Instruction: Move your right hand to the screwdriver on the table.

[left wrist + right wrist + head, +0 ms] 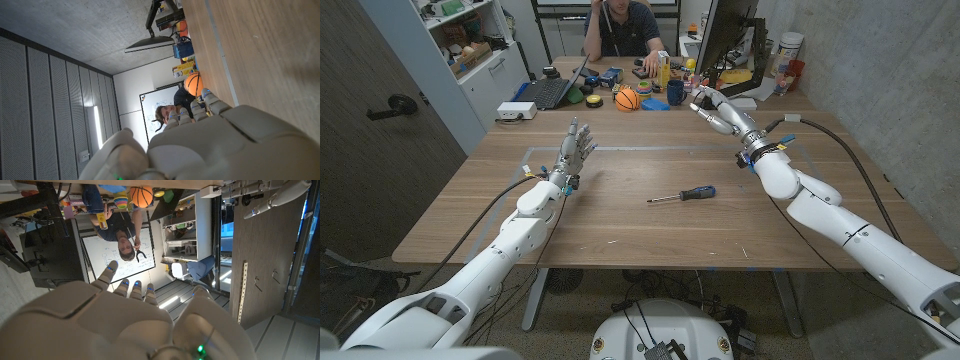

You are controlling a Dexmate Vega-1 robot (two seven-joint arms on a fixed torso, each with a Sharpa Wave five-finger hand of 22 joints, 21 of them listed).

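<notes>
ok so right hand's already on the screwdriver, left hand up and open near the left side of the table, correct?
Not quite. In the head view the right hand is raised well beyond the screwdriver, not touching it. The left hand is up and open as you said.

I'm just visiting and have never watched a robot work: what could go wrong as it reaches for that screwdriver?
The right hand is raised far from the blue-and-black-handled screwdriver, near the cluttered far end of the wooden table, so a sweep could brush the blue mug there. The slim screwdriver lies loose on smooth wood; a nudge may roll it. A person sits behind the table, close to that arm's space.
</notes>
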